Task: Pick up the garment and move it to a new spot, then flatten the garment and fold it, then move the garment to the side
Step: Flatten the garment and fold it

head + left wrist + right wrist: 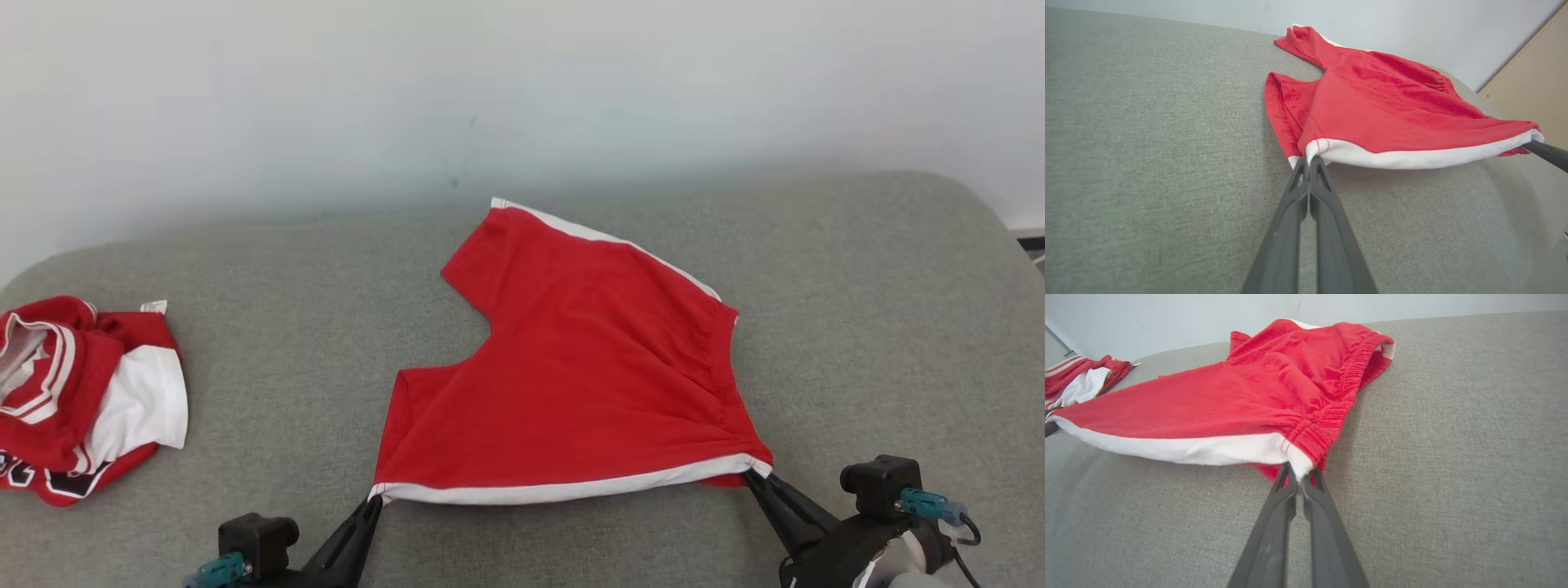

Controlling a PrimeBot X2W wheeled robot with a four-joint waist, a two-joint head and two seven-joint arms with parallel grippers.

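Garments: two items counted, namely one red garment [588,367] with white bands and one red-and-white bundle [82,400]; the bundle is crumpled and may hold more than one piece, so its count is provisional. Claws: two, one left claw [374,500] and one right claw [749,478], two dark fingers apiece. Grey padded surface [245,327]: one.

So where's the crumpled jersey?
In the head view the jersey lies on the grey cushion at the robot's far left, well apart from the shorts in the middle.
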